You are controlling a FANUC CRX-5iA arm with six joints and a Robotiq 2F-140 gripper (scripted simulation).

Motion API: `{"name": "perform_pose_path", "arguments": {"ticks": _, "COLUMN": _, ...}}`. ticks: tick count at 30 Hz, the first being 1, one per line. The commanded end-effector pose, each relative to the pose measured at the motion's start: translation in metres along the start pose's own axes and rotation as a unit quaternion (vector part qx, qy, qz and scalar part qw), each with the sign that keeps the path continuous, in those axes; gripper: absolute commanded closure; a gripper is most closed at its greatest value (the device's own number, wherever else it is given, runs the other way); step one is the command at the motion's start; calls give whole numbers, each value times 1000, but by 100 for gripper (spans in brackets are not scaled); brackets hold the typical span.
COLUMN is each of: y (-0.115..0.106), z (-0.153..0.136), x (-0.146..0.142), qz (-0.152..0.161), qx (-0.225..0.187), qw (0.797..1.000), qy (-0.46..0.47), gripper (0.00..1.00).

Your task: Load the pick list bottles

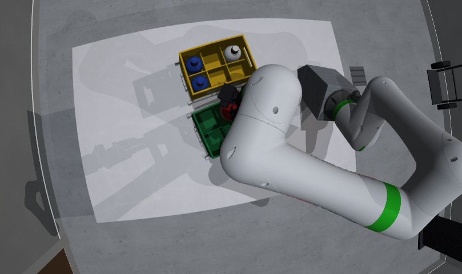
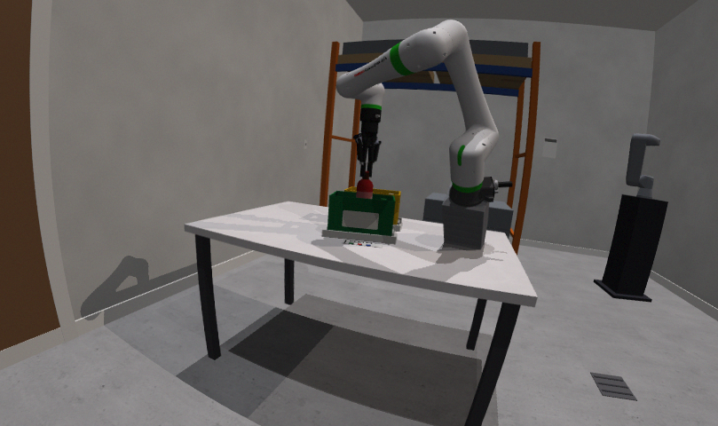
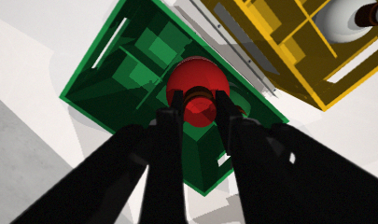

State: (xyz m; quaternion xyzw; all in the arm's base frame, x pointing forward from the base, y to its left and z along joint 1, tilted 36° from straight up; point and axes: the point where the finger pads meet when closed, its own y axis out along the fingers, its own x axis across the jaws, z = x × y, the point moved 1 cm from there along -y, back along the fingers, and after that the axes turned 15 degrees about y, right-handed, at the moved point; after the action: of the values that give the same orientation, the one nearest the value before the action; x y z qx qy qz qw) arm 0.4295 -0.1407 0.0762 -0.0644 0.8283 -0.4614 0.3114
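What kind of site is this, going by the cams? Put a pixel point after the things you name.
Probably a robotics lab or light-industrial test cell: white jointed arm (image 1: pixel 314 169) (image 2: pixel 425 50) on a table (image 2: pixel 278 242), orange-post storage rack (image 2: pixel 531 131) behind, bare concrete-look floor (image 1: pixel 158 248) (image 2: pixel 552 316).

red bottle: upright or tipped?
Upright. In the exterior view the red bottle stands vertical, neck up in the gripper, over the green crate.

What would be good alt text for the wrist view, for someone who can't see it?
The claw grips a red bottle by its neck, above a green crate with dividers inside. At the upper right, a yellow crate holds a white bottle with a dark band on its neck.
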Motion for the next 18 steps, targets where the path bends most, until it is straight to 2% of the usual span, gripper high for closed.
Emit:
{"name": "perform_pose_path", "arguments": {"ticks": 1, "y": 2, "z": 0, "x": 0, "qz": 0, "qx": 1, "qw": 1000, "qy": 0, "gripper": 90}}
{"name": "perform_pose_path", "arguments": {"ticks": 18, "y": 17, "z": 0, "x": 0, "qz": 0, "qx": 1, "qw": 1000, "qy": 0, "gripper": 90}}
